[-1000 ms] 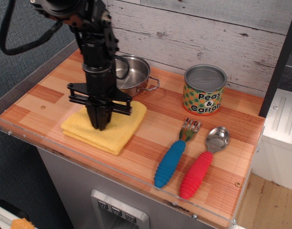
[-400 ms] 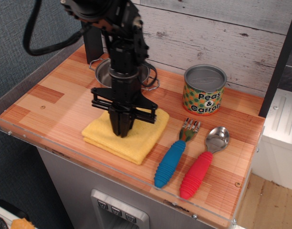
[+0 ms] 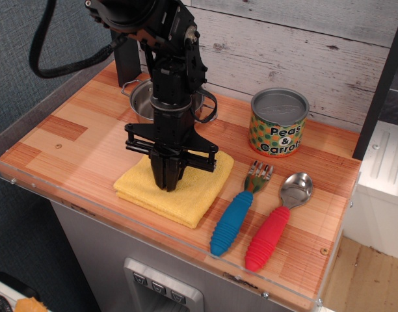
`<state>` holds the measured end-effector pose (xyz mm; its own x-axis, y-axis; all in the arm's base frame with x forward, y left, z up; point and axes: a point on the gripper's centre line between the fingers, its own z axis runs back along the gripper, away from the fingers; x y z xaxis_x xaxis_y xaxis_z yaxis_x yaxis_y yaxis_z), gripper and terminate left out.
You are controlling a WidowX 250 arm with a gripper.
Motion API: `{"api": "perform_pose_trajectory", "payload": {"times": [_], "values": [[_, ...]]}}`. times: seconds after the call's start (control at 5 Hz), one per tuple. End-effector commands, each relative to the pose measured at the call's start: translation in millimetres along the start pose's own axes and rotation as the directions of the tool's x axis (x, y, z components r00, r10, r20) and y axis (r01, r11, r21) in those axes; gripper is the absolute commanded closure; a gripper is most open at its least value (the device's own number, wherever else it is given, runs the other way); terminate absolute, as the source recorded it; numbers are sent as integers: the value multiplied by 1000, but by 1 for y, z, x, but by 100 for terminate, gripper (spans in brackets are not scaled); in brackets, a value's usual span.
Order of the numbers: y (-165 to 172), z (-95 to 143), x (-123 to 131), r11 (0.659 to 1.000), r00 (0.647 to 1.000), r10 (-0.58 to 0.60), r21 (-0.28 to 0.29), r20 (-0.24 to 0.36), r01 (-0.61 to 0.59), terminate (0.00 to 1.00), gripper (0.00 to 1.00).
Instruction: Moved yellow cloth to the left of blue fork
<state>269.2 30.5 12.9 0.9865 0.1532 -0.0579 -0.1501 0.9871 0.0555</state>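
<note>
The yellow cloth (image 3: pixel 192 195) lies folded flat on the wooden counter, just left of the blue fork (image 3: pixel 235 214). The fork has a thick ribbed blue handle and patterned metal tines pointing away from me. My gripper (image 3: pixel 166 185) points straight down onto the middle of the cloth, its black fingers close together and pressed into the fabric. The cloth's right edge is close to the fork's handle, with a narrow gap between them.
A steel pot (image 3: pixel 144 97) stands behind the arm at the back. A "Peas & Carrots" can (image 3: pixel 279 123) stands at the back right. A red-handled spoon (image 3: pixel 274 227) lies right of the fork. A clear rim (image 3: pixel 30 185) edges the counter.
My gripper has dragged the yellow cloth rightward across the counter, from the left part to just beside the blue fork. The pot, can, fork and spoon have not moved.
</note>
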Motion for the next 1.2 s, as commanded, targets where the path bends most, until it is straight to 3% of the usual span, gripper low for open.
{"api": "perform_pose_trajectory", "payload": {"times": [0.0,0.6,1.0], "values": [[9,26,6,1000,996,8,-3,93,-8,0,0],[9,55,2,999,987,15,-45,159,-8,0,0],[34,75,-3,1000,984,23,-7,175,-22,0,0]]}}
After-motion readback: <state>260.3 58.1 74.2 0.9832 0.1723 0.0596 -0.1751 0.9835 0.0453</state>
